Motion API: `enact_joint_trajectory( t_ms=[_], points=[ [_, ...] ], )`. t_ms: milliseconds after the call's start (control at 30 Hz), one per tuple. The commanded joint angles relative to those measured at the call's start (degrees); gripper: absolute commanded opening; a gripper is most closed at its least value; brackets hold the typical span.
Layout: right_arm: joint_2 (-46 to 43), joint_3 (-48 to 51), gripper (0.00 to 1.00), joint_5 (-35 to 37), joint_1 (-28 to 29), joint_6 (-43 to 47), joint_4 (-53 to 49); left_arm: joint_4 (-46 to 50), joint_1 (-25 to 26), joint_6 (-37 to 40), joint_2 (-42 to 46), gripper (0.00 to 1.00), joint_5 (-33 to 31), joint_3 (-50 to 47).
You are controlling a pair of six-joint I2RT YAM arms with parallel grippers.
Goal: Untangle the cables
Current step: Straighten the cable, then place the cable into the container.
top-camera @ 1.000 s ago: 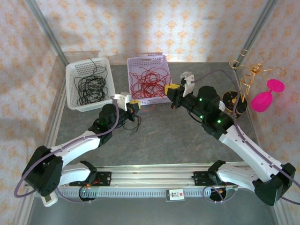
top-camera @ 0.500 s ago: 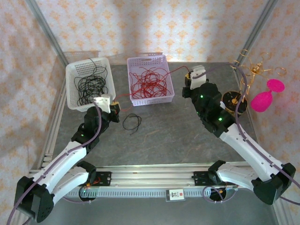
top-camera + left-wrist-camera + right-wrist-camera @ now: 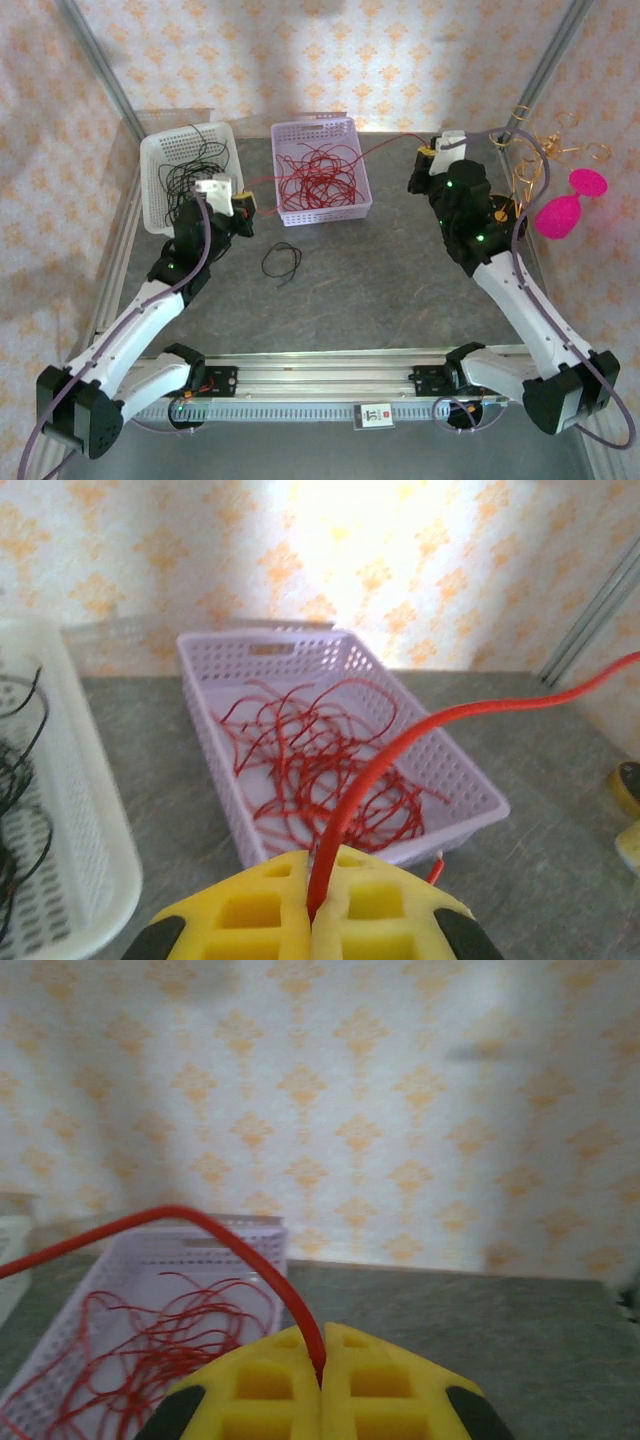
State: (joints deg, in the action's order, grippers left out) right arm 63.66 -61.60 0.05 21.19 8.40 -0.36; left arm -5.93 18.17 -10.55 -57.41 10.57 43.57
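A red cable (image 3: 400, 742) is pinched by the left gripper (image 3: 312, 920) and the right gripper (image 3: 320, 1380), and is strung between them. Separation is judged in hand; next, release into the lilac basket (image 3: 220, 650) beneath the span is called for.

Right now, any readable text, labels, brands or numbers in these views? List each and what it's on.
No text can be read.
Small white sticker with a red mark, on the silver metal rail between the arm bases: too small to read.
Orange-patterned wallpaper: ornament only, no lettering.
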Motion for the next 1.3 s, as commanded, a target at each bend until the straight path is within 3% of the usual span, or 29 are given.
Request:
enact_joint_trajectory(
  t_ms=[0, 133, 300, 400, 533, 600, 967, 1267],
  points=[
    [5.8, -3.7, 0.0, -13.7, -0.1, -8.2, 2.4, -3.7, -0.6, -0.5, -5.6, 0.0, 4.2, 6.5],
    [14.3, -6.5, 0.0, -19.5, -0.1, -14.5, 5.0, -8.3, -0.6, -2.2, -14.9, 0.0, 5.1, 13.2],
    [25.1, -10.2, 0.01, -18.8, -0.1, -20.3, 9.0, -10.7, 0.1, -5.3, -26.4, 0.0, 5.0, 21.5],
    [32.7, -14.5, 0.12, -18.8, -0.1, -21.0, 7.1, -10.4, 1.0, -4.9, -30.3, 0.0, 3.1, 24.9],
    [38.5, -17.2, 0.37, -19.9, -0.1, -20.1, 5.2, -9.3, 1.2, -4.5, -33.2, 0.0, 1.6, 28.7],
    [37.4, -15.5, 0.47, -19.5, -0.1, -19.9, 6.6, -8.7, 1.2, -4.1, -34.5, 0.0, 1.6, 30.7],
    [21.9, -3.1, 0.7, -18.9, -0.6, -17.2, 1.9, -3.9, 1.2, -1.9, -41.8, 0.0, 0.0, 43.1],
    [2.3, 13.7, 0.71, -18.6, -0.8, -18.3, -1.5, -0.5, 2.1, 0.0, -48.7, 0.0, 3.3, 51.0]
  ],
)
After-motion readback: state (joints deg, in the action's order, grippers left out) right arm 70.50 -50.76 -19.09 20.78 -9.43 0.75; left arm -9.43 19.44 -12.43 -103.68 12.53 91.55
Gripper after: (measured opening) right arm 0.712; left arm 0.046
